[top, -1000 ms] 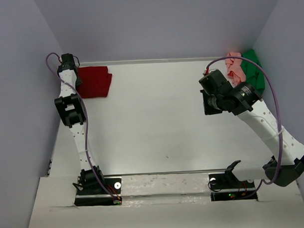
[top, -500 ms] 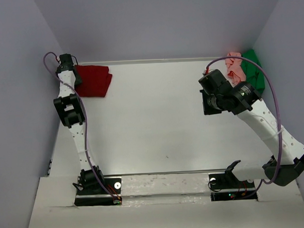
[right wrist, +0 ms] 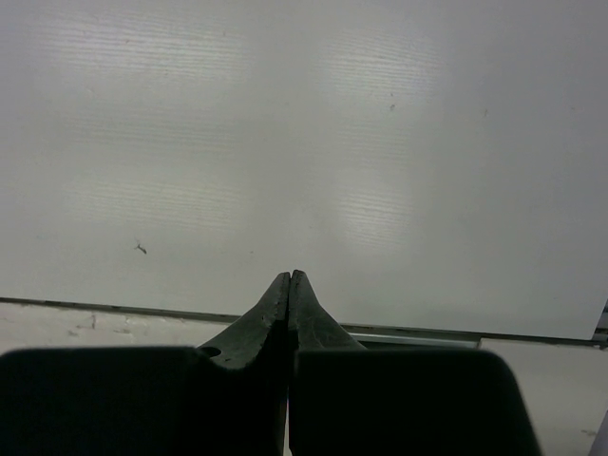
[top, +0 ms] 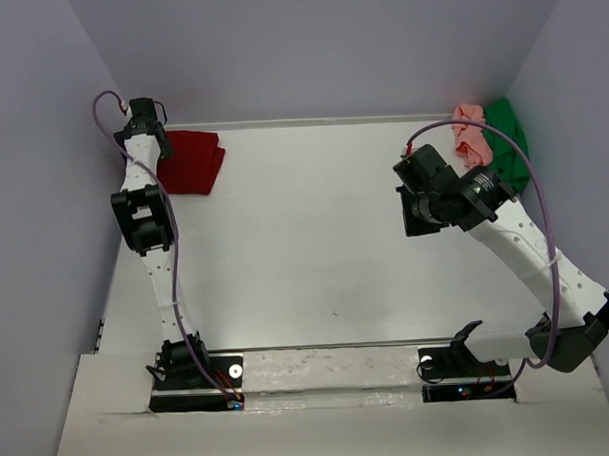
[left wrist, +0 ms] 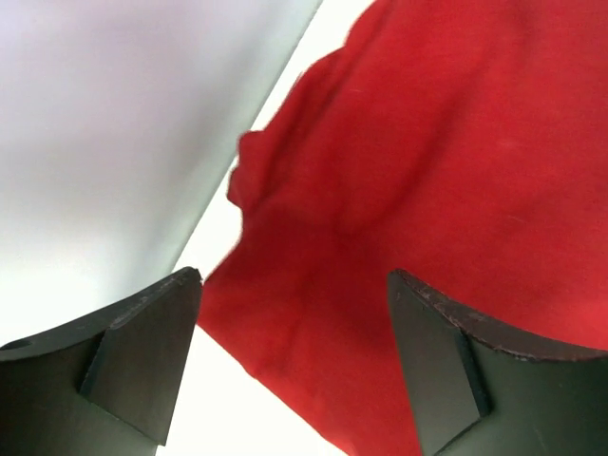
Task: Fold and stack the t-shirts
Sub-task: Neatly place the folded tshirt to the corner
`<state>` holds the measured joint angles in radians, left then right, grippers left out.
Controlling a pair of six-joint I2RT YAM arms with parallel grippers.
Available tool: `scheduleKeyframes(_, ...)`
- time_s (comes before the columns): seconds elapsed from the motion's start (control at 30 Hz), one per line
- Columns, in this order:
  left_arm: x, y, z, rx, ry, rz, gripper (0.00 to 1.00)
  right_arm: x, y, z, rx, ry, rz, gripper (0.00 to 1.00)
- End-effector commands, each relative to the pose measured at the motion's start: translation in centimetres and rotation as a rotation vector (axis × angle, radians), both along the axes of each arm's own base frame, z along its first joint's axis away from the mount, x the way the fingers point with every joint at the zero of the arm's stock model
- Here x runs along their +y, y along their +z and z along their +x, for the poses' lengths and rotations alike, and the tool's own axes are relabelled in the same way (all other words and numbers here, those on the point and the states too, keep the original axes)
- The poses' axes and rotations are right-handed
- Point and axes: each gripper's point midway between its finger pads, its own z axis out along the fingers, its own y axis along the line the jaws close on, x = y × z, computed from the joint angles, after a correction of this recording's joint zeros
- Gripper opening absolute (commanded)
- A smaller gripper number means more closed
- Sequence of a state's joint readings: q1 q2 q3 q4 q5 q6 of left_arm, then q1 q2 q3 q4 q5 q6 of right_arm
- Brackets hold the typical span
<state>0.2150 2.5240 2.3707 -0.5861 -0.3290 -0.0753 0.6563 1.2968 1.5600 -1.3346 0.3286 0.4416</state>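
Your left gripper [left wrist: 294,275] hangs over the dark red t-shirt [top: 190,162], jaws spread wide; the shirt lies folded in the far left corner of the table [top: 305,228]. Your right gripper [right wrist: 290,277] is pinched closed on nothing (above the tabletop). The pink t-shirt [top: 469,132] and green t-shirt [top: 509,141] sit bunched together in the far right corner.
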Motion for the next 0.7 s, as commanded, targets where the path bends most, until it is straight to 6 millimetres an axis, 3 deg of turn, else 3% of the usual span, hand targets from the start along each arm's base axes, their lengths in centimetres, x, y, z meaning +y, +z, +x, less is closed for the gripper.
scheduleKeyframes(0.0,-1.5,7.5,-0.3,-0.112,0.047,0.078,0.90,1.0,0.3,0.1,-0.017,0.023,0.043,0.00)
scheduleKeyframes(0.13,-1.9,10.3,-1.4,-0.160,0.112,0.127,0.90,1.2,-0.1,-0.1,-0.004,0.025,0.049,0.00)
scheduleKeyframes(0.17,-2.3,12.3,-1.5,-0.205,0.119,0.129,0.90,1.2,-0.1,-0.1,-0.004,0.026,0.053,0.00)
scheduleKeyframes(0.3,-3.6,15.7,-2.1,-0.291,0.132,0.111,0.90,1.1,-0.2,-0.5,-0.008,0.026,0.063,0.00)
scheduleKeyframes(0.4,-6.1,16.1,-2.3,-0.280,0.089,0.073,0.87,1.0,0.1,-0.5,-0.018,0.026,0.069,0.00)
scheduleKeyframes(0.47,-7.6,14.6,-2.8,-0.225,0.062,0.056,0.83,1.1,0.1,-0.5,-0.022,0.031,0.073,0.00)
scheduleKeyframes(0.5,-9.5,13.5,-2.7,-0.206,0.029,0.017,0.68,1.1,0.2,-0.4,-0.028,0.033,0.076,0.00)
scheduleKeyframes(0.57,-11.4,12.0,-3.1,-0.169,-0.011,-0.023,0.51,1.2,0.3,-0.4,-0.033,0.041,0.079,0.00)
scheduleKeyframes(0.6,-12.1,11.9,-3.3,-0.174,-0.025,-0.055,0.29,1.3,0.3,-0.2,-0.041,0.043,0.082,0.00)
scheduleKeyframes(0.67,-14.3,10.3,-3.5,-0.176,-0.094,-0.164,0.19,1.4,0.4,-0.1,-0.046,0.041,0.086,0.00)
